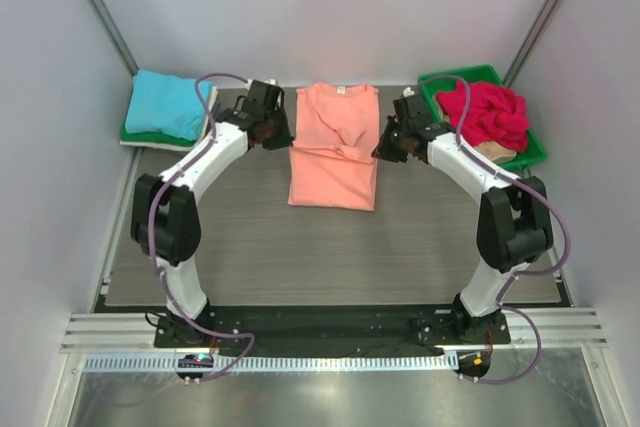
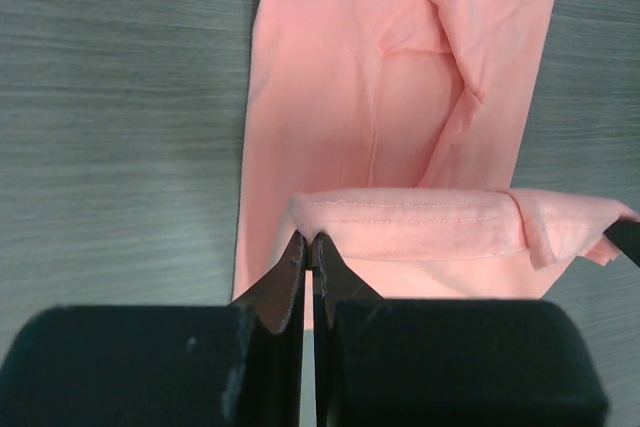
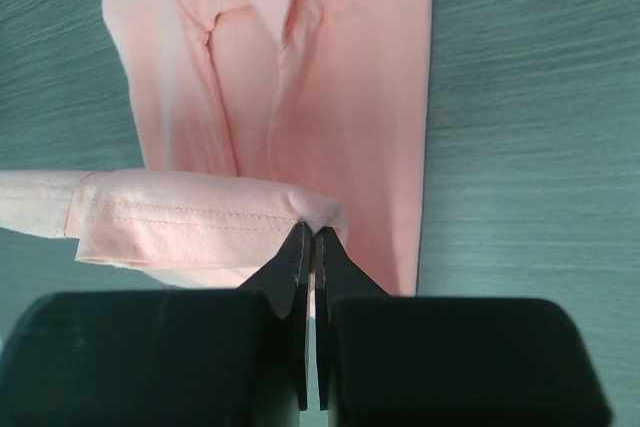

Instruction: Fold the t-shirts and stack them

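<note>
You had a green plastic tray (image 1: 480, 72) sitting at the far right corner of the grey wood-grain table (image 1: 250, 247). Pale walls (image 1: 330, 7) enclosed it, and metal rails (image 1: 330, 332) ran along the near edge.

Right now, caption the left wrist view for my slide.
Left tool shut on the hem of the salmon-orange cloth t-shirt.

Stretched forward with elbows out, wrists angled inward, left gripper (image 2: 311, 243) and right gripper (image 3: 309, 235) each pinched tight on shirt (image 1: 334, 172) hem.
</note>
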